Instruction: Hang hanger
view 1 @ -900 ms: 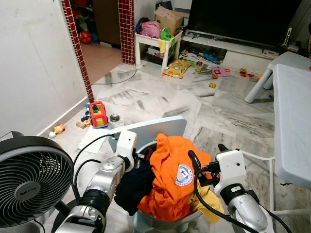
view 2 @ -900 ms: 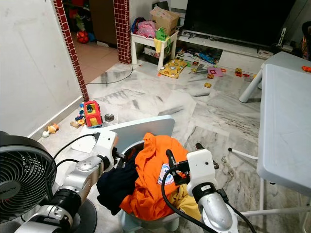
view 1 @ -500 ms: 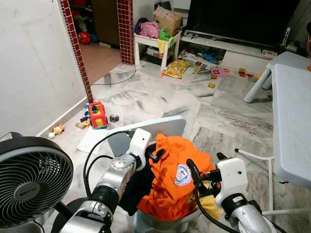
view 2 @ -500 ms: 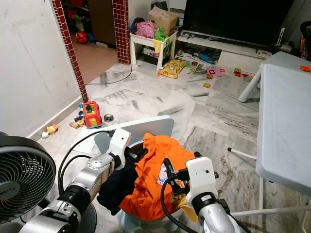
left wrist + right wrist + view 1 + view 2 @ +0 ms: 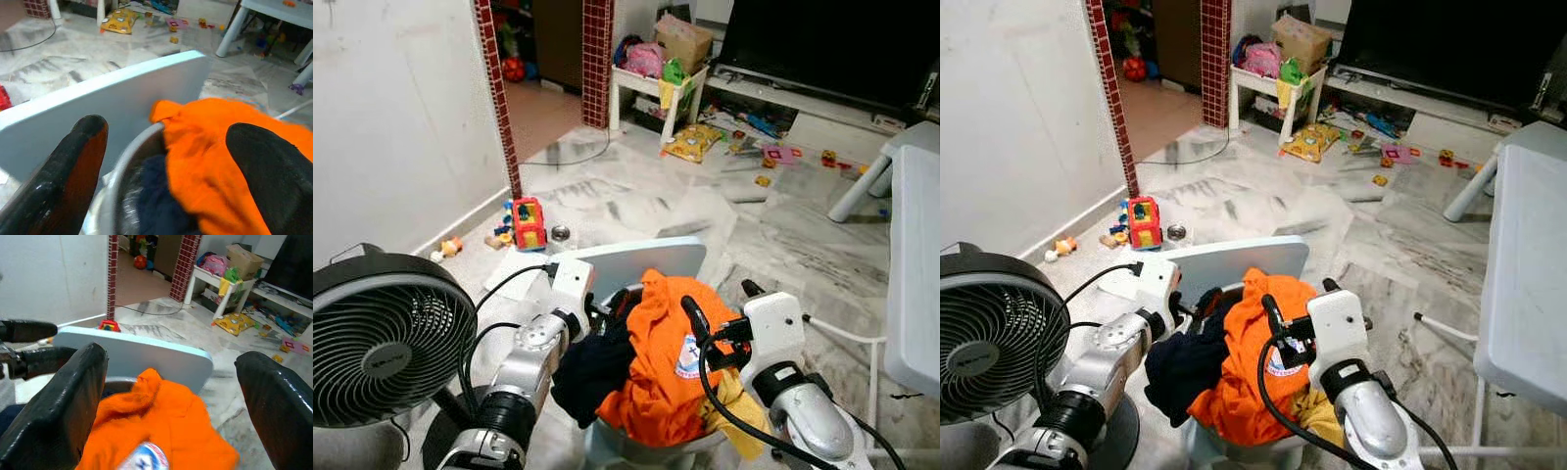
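A round grey laundry basket [image 5: 607, 443] stands right in front of me, heaped with an orange shirt [image 5: 661, 362], a dark navy garment [image 5: 592, 367] and a yellow cloth [image 5: 734, 401]. A pale blue chair backrest stands behind it. My left gripper [image 5: 168, 161] is open at the basket's left rim, over the navy garment and the edge of the orange shirt. My right gripper [image 5: 166, 401] is open at the basket's right side, just above the orange shirt. Nothing is between either pair of fingers.
A black floor fan [image 5: 386, 343] stands close at my left. A white table [image 5: 915, 274] runs along the right. Beyond are a toy truck [image 5: 527, 223], scattered toys, a red brick pillar [image 5: 494, 78] and a dark TV.
The camera has shifted a little. My left gripper has risen a little at the basket's left rim. The right gripper holds about the same place.
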`<state>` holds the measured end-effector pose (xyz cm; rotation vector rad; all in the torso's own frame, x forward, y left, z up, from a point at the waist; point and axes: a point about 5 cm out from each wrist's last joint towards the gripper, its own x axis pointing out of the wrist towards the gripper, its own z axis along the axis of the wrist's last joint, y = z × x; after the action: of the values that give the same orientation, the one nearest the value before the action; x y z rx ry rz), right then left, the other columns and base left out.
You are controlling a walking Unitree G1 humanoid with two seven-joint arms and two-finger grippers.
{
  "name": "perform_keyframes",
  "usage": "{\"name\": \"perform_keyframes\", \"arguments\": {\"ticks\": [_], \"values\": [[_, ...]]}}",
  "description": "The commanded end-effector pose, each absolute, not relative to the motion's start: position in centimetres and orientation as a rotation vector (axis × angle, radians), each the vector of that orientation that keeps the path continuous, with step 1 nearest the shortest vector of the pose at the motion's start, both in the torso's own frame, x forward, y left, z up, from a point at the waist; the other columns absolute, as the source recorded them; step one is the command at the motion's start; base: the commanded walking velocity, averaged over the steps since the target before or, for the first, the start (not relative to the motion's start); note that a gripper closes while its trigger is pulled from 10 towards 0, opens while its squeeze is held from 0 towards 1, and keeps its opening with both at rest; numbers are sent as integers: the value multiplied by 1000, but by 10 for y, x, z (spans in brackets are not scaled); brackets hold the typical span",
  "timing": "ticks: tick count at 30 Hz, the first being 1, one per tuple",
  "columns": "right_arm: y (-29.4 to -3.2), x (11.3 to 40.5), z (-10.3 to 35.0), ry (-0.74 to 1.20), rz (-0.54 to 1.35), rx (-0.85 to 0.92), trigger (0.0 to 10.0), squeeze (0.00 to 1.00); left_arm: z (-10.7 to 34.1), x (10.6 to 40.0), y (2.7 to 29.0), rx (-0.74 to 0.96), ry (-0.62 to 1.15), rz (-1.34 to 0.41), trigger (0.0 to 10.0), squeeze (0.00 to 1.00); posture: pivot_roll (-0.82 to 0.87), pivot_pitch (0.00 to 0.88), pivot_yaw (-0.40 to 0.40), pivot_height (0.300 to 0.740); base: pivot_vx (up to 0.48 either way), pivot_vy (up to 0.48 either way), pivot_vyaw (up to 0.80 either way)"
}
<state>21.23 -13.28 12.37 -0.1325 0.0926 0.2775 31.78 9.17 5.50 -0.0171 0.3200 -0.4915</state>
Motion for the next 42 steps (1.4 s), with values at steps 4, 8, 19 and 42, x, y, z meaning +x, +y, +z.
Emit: {"name": "perform_keyframes", "arguments": {"ticks": [4,8,19,42], "values": [[-138,215,123,89,263,-146,10000,0,65,326,84,-12,295,-502,10000,0,-9,0,-71,740,0,-329,481],[-139,212,121,92,256,-147,10000,0,66,327,82,-23,293,-503,10000,0,-15,0,-67,740,0,-85,102],[-141,213,121,88,250,-153,10000,0,67,329,82,-24,287,-487,10000,0,-12,0,-71,740,0,0,0],[-138,178,130,174,211,-123,10000,0,43,327,68,118,509,-643,10000,0,-125,0,-77,740,0,0,0]]}}
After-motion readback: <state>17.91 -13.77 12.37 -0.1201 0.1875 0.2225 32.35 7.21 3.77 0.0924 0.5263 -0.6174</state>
